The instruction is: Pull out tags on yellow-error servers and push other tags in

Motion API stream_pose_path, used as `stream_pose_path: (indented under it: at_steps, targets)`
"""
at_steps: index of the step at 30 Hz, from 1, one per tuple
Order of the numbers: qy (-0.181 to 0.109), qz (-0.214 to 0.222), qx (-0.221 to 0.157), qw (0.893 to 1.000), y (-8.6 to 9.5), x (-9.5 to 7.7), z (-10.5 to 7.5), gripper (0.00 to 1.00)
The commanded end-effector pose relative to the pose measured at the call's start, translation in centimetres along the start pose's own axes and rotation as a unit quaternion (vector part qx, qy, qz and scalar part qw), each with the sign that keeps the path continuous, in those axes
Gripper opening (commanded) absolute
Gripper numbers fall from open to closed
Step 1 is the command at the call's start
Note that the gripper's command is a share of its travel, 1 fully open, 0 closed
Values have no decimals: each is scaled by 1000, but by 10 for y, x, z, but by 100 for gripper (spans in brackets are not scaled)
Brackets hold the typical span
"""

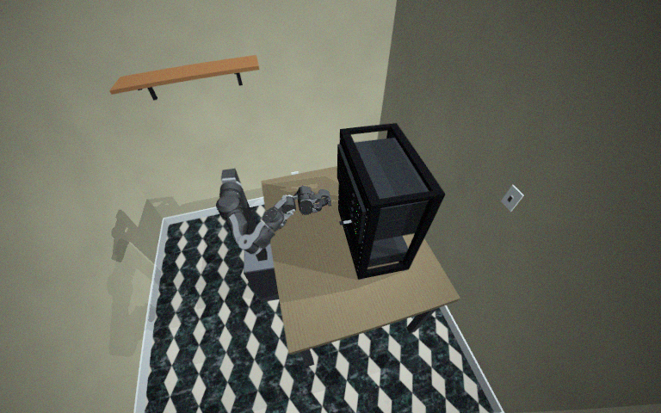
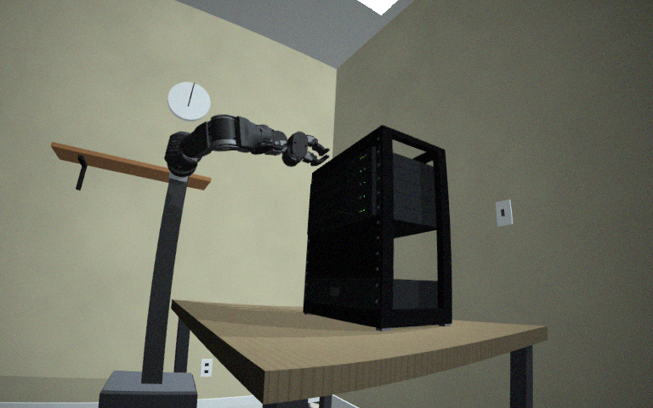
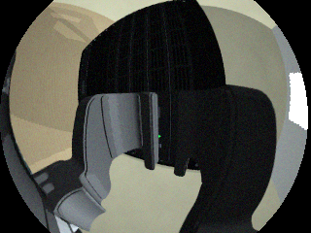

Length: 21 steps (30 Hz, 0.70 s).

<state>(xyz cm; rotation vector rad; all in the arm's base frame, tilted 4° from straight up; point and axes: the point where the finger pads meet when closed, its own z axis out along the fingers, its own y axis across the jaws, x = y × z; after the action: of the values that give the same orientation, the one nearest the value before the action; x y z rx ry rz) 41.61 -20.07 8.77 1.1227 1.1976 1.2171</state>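
- Top view: the tall black open-frame server rack (image 1: 385, 200) stands on the tan wooden counter (image 1: 341, 297); one small pale information tag (image 1: 346, 222) juts from its front, seemingly pulled out.
- Exterior view: the grey two-finger hand (image 2: 321, 155), nearly pressed together and empty, hovers near the rack's top front edge; only green lights are discernible.
- Wrist view: fingers face the dark front; remaining tags cannot be judged.

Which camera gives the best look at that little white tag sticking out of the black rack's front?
The top view: the small white tag juts clear of the black server rack. The exterior view doesn't show it against the dark front; the wrist view doesn't show it either.
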Motion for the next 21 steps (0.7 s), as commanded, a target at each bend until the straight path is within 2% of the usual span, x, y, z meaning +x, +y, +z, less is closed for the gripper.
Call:
stream_pose_path:
  at_steps: [1,21]
  targets:
    - [-1,-1,1,1000,-1,0,0,10]
    - [-2,0,1,1000,-2,0,5,10]
